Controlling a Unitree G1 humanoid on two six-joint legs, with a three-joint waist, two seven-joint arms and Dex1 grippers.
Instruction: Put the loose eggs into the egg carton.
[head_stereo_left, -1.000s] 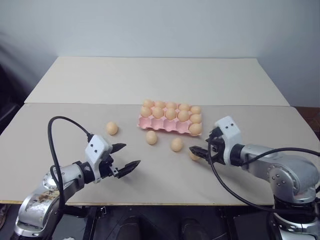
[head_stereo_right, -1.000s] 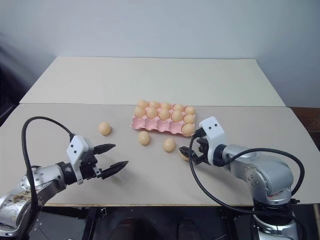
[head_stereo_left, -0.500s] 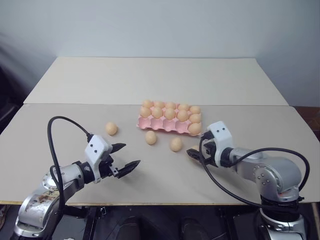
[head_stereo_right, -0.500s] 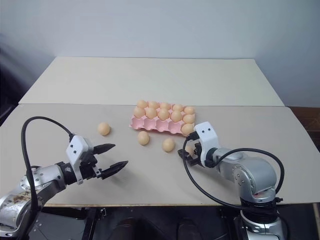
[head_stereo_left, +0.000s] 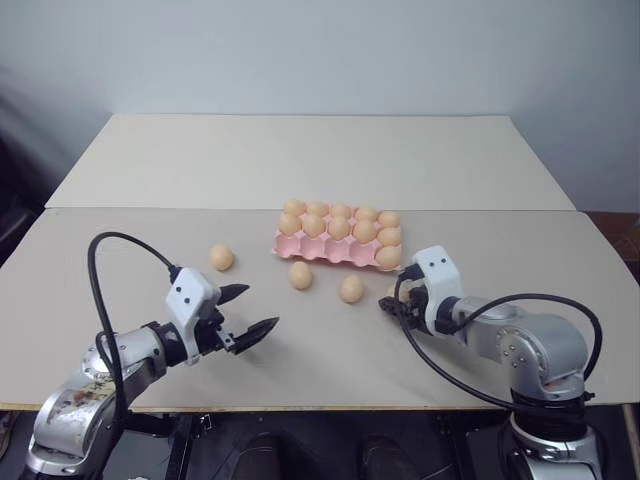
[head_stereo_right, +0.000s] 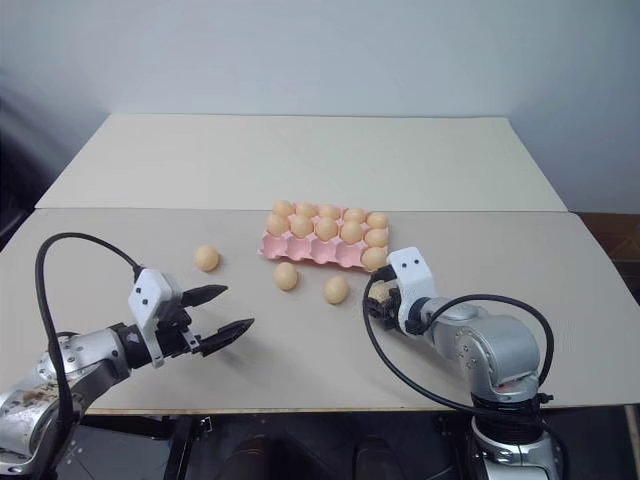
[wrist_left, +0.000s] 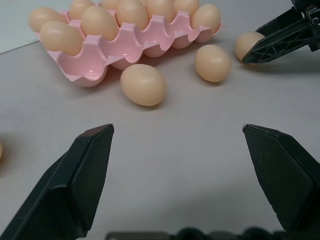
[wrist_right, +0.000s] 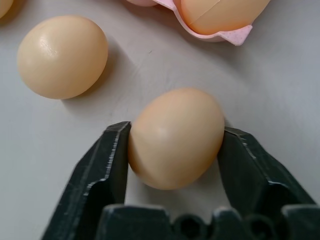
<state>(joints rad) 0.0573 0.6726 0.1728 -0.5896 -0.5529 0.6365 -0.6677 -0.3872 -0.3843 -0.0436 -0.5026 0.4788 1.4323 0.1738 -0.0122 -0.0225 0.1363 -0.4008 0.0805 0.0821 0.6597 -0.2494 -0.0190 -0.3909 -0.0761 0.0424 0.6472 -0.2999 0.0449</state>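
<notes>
Four loose eggs lay on the table (head_stereo_left: 130, 300) near the egg carton (head_stereo_left: 336, 249); the right gripper (wrist_right: 175, 140) pinched the rightmost egg (wrist_right: 175, 137) by its sides, still on the surface. A gentle, straight lift to an empty cup would have suited, while the left gripper (head_stereo_left: 252, 310) hovered spread wide.

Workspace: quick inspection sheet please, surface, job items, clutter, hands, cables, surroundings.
Surface: beige table, seam across it behind the carton.
Job's things: pink egg carton, near row's cups at its left end empty; three loose eggs on the table; a fourth egg between the right hand's fingers.
Clutter: nothing seen.
Hands: left hand open, above the table; right hand shut on the fourth egg.
Cables: black cable looping over each arm.
Surroundings: plain pale wall.
</notes>
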